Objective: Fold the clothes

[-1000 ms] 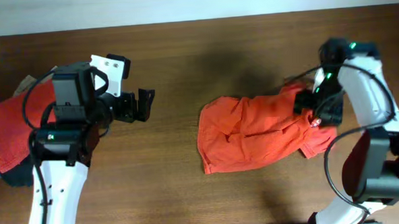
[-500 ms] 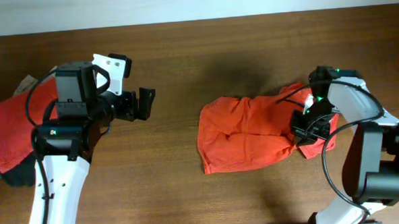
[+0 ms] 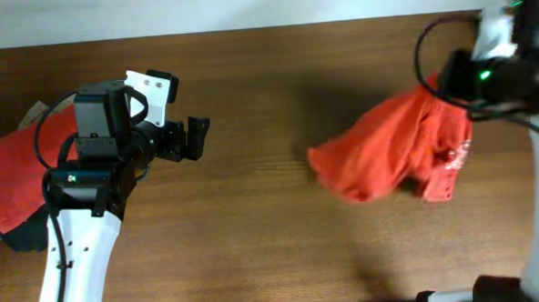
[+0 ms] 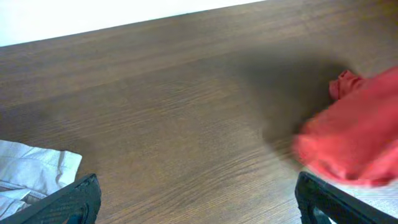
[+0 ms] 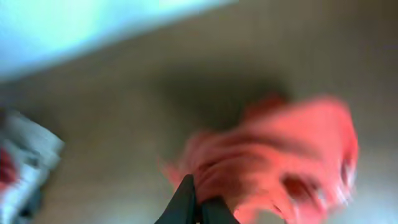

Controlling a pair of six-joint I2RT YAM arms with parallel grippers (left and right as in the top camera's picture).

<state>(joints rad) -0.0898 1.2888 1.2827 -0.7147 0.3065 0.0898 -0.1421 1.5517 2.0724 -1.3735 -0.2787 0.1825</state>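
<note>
Wooden tabletop (image 3: 255, 243): I found right fingers (image 5: 186, 202) clamped on orange-red T-shirt (image 3: 388, 155), left fingers (image 4: 78, 199) spread; overhead and right wrist showed second red shirt (image 3: 6, 181).

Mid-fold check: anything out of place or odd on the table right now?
Yes. The orange-red shirt hangs from the shut right gripper as a crumpled clump, not spread flat, over the right side of the table. A second red shirt lies heaped at the left edge, near a white cloth. The left gripper is open, holding nothing.

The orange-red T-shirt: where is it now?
Overhead, the T-shirt hangs over the table's right side, pinched by the right gripper, far from the red clothes at the left edge.
</note>
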